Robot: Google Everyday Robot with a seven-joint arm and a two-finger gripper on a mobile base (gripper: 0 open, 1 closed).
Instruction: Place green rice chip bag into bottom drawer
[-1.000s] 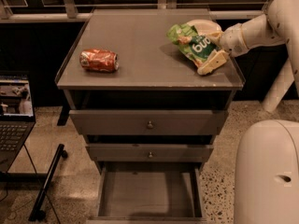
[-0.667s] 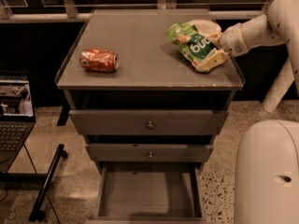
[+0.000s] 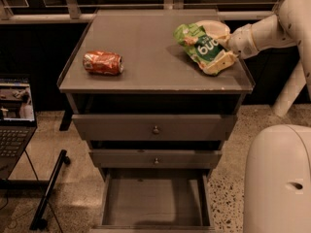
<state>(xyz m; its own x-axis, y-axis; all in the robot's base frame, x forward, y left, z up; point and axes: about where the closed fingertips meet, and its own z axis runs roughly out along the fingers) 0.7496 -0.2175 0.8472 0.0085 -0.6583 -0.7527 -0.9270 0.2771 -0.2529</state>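
Note:
The green rice chip bag [image 3: 200,43] lies crinkled on the back right of the grey cabinet top [image 3: 146,42]. My gripper [image 3: 207,48] reaches in from the right, with one cream finger [image 3: 212,26] behind the bag and the other along its front edge, shut on the bag. The bag still rests on the top. The bottom drawer [image 3: 155,203] is pulled out below, and its flat grey floor is bare.
A crushed red-orange can [image 3: 102,62] lies on the left of the cabinet top. The two knobbed upper drawers [image 3: 155,128] are closed. A laptop [image 3: 14,115] on a stand is at the left. My white base [image 3: 277,178] is at the lower right.
The front finger has drawn in against the bag. The bag has shifted slightly under the grip.

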